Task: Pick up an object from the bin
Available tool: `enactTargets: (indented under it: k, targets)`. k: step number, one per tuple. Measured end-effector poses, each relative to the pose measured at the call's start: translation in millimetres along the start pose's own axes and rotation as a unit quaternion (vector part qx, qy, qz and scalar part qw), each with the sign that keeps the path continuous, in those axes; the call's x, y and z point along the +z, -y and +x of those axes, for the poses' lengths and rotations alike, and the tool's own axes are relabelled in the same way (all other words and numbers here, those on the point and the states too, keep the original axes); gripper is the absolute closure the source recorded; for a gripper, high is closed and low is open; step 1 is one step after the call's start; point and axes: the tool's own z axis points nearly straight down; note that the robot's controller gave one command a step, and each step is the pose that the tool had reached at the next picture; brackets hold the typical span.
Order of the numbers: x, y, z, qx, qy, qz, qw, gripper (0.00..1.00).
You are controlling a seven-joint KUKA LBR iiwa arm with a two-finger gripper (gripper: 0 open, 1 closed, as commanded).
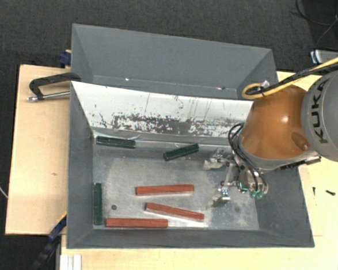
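My gripper (225,189) hangs low over the right part of the bin floor, below the orange wrist cover, with nothing visible in it. The closest things lie to its left. A red flat bar (175,211) lies slanted at its lower left, about a hand's width away. A second red bar (164,189) lies just above that one. A dark green bar (181,152) rests tilted near the back wall, up and left of the gripper.
A third red bar (136,222) lies along the front wall. One dark green bar (116,141) lies at the back left and another (97,203) stands along the left wall. A small dark speck (113,208) sits beside it. The arm covers the bin's right side.
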Motion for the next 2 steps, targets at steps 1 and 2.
enactTargets:
  k: [1, 2]
  targets:
    - [65.9, -49.8, -23.5, -0.035, -0.0017, 0.000, 0.9994, 1.00]
    - [65.9, -49.9, -23.6, -0.035, -0.0017, 0.000, 0.9994, 1.00]
